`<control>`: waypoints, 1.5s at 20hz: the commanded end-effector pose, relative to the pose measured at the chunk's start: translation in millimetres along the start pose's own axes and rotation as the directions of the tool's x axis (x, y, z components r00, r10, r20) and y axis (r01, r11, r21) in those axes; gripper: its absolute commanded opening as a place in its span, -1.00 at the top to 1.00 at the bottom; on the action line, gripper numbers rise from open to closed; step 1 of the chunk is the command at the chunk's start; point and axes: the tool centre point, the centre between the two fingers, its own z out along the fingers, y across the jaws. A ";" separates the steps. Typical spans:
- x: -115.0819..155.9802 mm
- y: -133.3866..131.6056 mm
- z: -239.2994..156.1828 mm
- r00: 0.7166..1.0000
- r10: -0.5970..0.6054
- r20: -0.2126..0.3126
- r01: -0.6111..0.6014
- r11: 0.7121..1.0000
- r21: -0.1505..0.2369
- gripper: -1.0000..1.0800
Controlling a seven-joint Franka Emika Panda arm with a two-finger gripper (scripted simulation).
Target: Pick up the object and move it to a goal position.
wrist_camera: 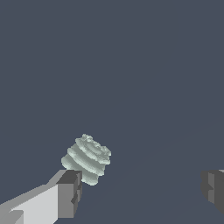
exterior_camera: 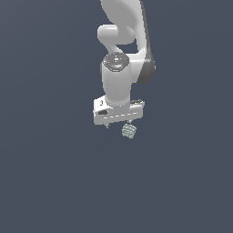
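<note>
Exterior view, left to right: the plain dark blue-grey ground [exterior_camera: 50,182] filled the left of the picture. At centre the white Panda arm [exterior_camera: 119,82] came down from 12 o'clock, wrist pointing straight down, with a dark band along its flank on the exterior view's right. The white gripper [exterior_camera: 119,124] hung under the wrist, its body a wide bar tilted slightly, only short finger stubs showing beneath it. The object [exterior_camera: 129,131], a small pale grey-green ridged block, sat at about 5 o'clock from the gripper body, just beside the stub on the exterior view's right and a little lower than it. Whether it touched that finger could not be told from this view.

Wrist view, left to right: one finger [wrist_camera: 65,194], white with a dark grey pad, entered from 8 o'clock. The object [wrist_camera: 87,158] lay right at the tip of this pad, tilted, its stacked ridges plainly visible; it looked to be touching or almost touching the pad's upper corner, not sitting in the gap. The second finger [wrist_camera: 214,189] showed at the 4 o'clock edge, well apart from the first. Bare ground lay between the two pads.

Gripper state: fingers spread wide, nothing pinched between them. Object outside the jaws, beside one fingertip, resting low against the ground
</note>
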 end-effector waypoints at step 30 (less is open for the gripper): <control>-34.5 -62.7 73.7 0.603 -0.797 0.032 0.797 0.603 -0.015 -0.92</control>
